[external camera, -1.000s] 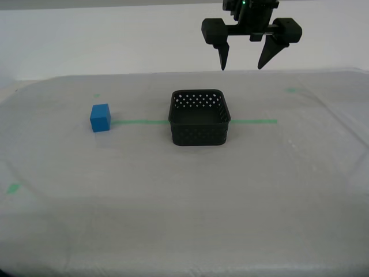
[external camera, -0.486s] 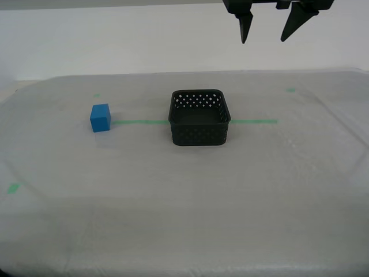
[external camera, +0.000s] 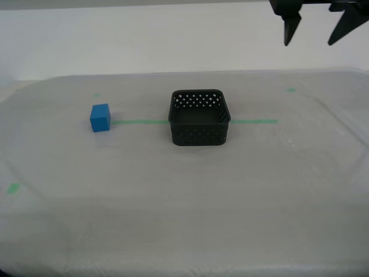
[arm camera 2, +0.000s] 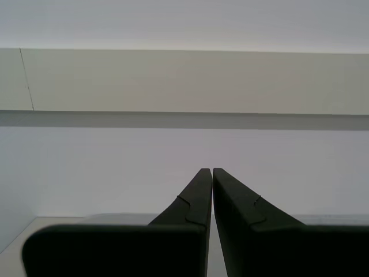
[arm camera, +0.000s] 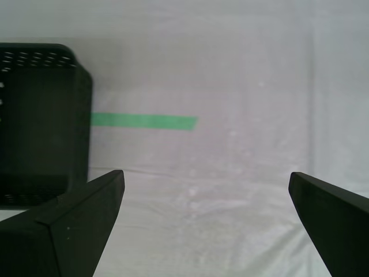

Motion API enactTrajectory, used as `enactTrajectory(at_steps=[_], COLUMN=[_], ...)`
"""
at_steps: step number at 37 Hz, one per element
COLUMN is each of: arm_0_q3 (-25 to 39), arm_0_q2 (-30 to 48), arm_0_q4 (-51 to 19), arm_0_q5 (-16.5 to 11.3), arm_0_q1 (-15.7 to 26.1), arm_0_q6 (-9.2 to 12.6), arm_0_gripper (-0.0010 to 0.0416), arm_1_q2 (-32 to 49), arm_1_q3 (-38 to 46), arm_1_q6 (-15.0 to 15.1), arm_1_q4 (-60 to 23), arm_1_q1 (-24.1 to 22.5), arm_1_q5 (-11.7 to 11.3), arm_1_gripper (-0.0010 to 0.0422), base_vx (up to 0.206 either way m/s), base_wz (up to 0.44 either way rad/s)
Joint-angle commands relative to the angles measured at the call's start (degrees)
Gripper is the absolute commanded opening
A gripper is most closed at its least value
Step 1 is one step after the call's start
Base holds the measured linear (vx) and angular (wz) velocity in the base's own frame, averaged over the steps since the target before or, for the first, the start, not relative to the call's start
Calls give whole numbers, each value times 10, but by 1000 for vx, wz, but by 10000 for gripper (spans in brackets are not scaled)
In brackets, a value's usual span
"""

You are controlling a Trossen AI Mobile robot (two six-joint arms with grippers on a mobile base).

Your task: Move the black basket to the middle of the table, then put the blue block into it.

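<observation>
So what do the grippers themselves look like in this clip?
My first gripper has matte black fingers, broad at the base and tapering to pointed tips. My second gripper has the same black wedge-shaped fingers. No cables or markings are visible now.

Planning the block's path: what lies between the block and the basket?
In the exterior view, only bare table cloth crossed by a thin green tape line running from the block to the basket.

A plain white wall [external camera: 144, 40] fills the upper part of the exterior view. In the second wrist view, a pale horizontal panel [arm camera 2: 184, 81] spans the frame's upper half.
</observation>
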Motion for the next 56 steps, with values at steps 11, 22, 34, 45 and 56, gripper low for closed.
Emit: enactTrajectory(at_steps=[11, 22, 34, 45, 56], arm_0_q3=[-70, -111, -166, -174, -174], arm_0_q2=[-51, -50, -50, -50, -50], arm_0_q4=[15, 75, 167, 154, 159], arm_0_q5=[2, 2, 12, 12, 12], arm_0_q1=[-55, -65, -69, -69, -68], arm_0_q6=[-8, -12, -12, -12, -12], arm_0_gripper=[400, 400, 400, 398, 398], arm_1_q2=[0, 0, 0, 0, 0], arm_1_q3=[0, 0, 0, 0, 0], arm_1_q6=[1, 1, 1, 1, 1], arm_1_q4=[3, 3, 3, 3, 3], arm_1_q1=[0, 0, 0, 0, 0], arm_1_q5=[0, 0, 0, 0, 0], arm_1_gripper=[0, 0, 0, 0, 0], base_vx=[0, 0, 0, 0, 0], base_wz=[0, 0, 0, 0, 0])
